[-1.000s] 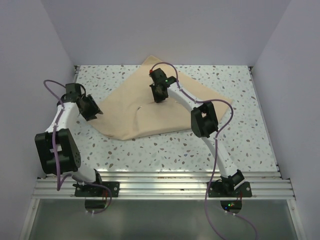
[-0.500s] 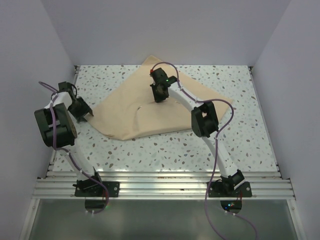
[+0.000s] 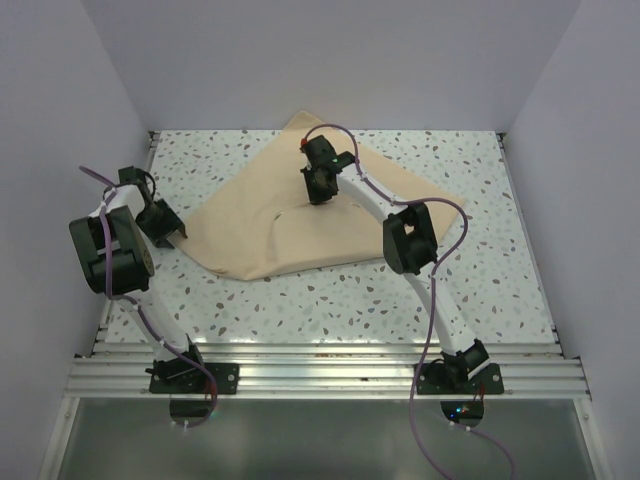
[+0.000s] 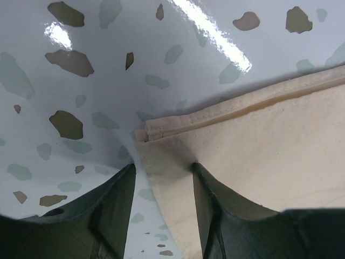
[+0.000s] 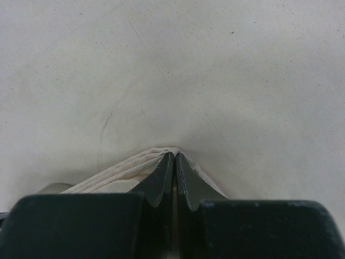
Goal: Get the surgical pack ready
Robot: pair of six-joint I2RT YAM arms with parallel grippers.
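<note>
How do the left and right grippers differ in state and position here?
The black left gripper is open, straddling a hemmed corner of the tan square cloth; the black right gripper is shut, pinching a fold. Left sits at the cloth's edge, right near its middle. Both are at the cloth.

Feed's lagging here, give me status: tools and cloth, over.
Left tool open, straddling cloth corner. Right tool shut, pinching a gather of cloth. Nothing in the way seen.
</note>
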